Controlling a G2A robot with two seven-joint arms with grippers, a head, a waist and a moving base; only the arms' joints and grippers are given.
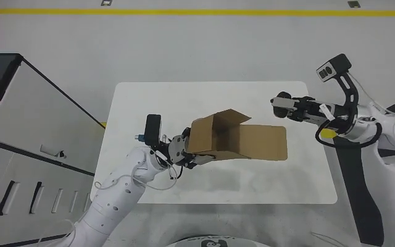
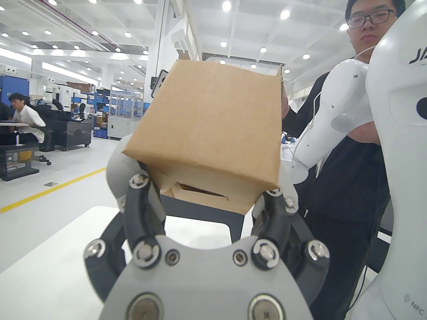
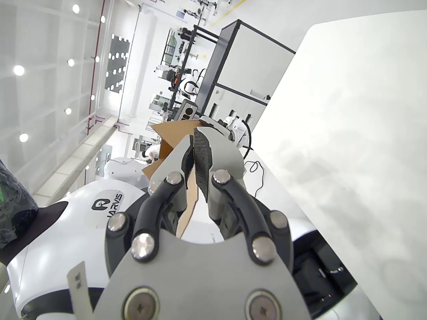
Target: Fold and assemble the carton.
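The left arm comes in over the near left corner of the table (image 1: 278, 182), its forearm slanting toward the middle. The left gripper (image 1: 190, 157) is clamped on the near left end of the carton (image 1: 207, 137), one finger on each side of that end. In the left wrist view the folded end sits between the two fingers (image 2: 138, 184) and the carton is tipped up away from the camera.

The carton is held above the middle of the table, brown cardboard, partly raised into a box at its left end. Its open side shows bare inner walls, and one flap (image 1: 233, 115) stands up on the far side. A flat panel (image 1: 265, 142) sticks out above the table, stretching from the raised part toward the right edge.

Farther off, the right gripper (image 1: 276, 104) hangs over the far right part of the table, apart from the carton. It points toward the table's middle, with its fingers (image 3: 203, 154) pressed together on nothing.

Bare table runs along the near edge, the far edge and the left side of the carton. A dark-framed cabinet (image 1: 37, 123) stands just beside the table's left edge, and a yellow line (image 1: 197, 11) crosses the floor beyond the far edge.
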